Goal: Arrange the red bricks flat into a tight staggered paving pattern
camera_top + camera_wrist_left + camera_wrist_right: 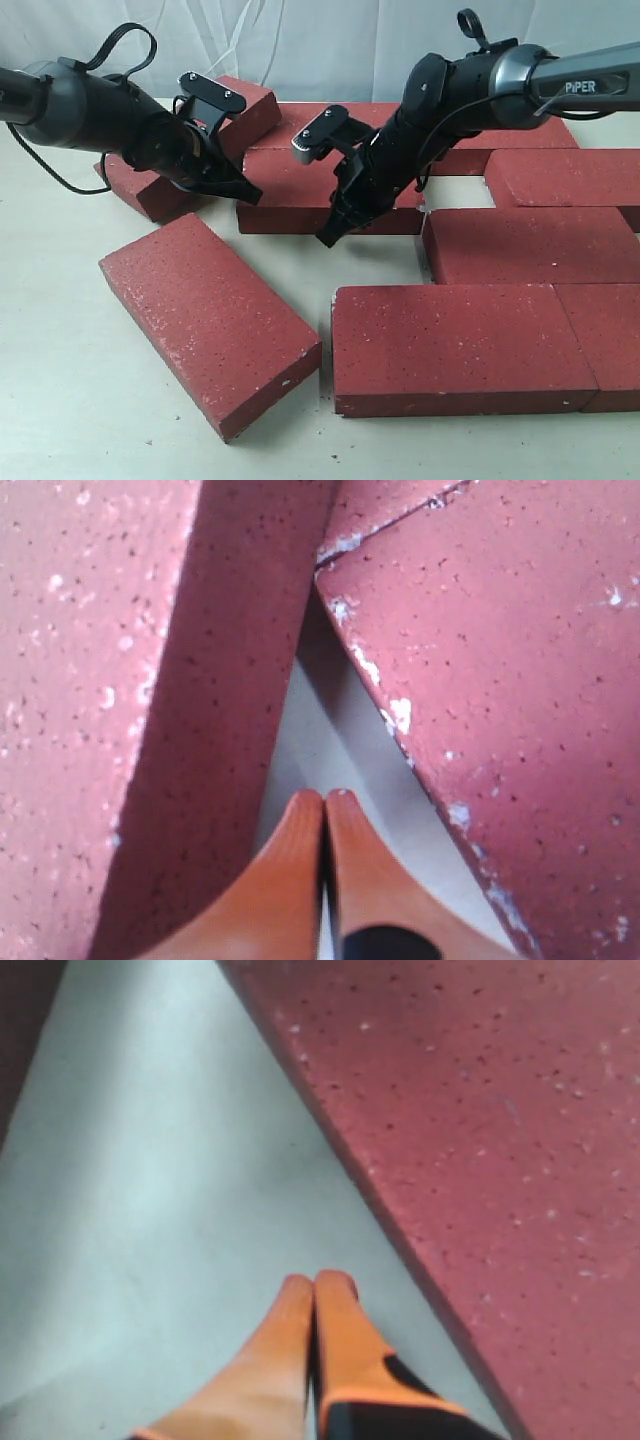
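Note:
Several dark-red bricks lie on the pale table. One loose brick lies askew at the front left. A middle brick sits between my two grippers. My left gripper is shut and empty, its tips at that brick's left end. In the left wrist view its fingertips point into a narrow gap between a brick and another brick. My right gripper is shut and empty, low at the middle brick's front edge. In the right wrist view its tips hover over bare table beside a brick.
Flat bricks form rows on the right: a front brick, its neighbour, one behind and one further back. A brick leans tilted at the back left over another. A white curtain hangs behind.

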`<state>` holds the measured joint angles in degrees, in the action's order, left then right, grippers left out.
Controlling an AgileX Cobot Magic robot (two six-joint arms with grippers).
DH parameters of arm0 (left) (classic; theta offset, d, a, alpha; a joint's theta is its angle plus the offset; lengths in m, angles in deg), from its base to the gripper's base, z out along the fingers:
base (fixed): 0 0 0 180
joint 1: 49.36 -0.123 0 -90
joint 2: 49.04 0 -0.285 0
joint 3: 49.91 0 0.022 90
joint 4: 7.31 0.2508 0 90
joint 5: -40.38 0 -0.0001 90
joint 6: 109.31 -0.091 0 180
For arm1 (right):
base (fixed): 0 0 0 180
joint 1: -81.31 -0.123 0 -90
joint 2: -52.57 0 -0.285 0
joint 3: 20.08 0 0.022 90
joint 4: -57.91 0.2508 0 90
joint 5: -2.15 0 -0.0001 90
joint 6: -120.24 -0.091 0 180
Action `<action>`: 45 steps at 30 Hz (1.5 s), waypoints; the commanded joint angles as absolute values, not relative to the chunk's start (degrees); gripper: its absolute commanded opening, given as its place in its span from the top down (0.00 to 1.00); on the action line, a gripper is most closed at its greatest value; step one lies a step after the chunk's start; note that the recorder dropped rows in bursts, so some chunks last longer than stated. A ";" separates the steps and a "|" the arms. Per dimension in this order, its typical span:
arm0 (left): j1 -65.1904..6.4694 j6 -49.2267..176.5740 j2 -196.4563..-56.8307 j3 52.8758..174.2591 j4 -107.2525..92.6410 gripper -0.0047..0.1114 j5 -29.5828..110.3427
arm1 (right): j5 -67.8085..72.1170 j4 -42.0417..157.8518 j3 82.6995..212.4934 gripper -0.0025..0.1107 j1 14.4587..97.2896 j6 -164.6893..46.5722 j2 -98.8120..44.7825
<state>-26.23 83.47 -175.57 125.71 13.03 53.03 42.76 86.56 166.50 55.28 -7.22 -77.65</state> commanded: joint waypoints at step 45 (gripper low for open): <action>-22.86 82.25 -178.11 126.69 10.56 0.96 48.56 | 54.02 72.05 164.97 0.98 61.29 -25.15 -64.50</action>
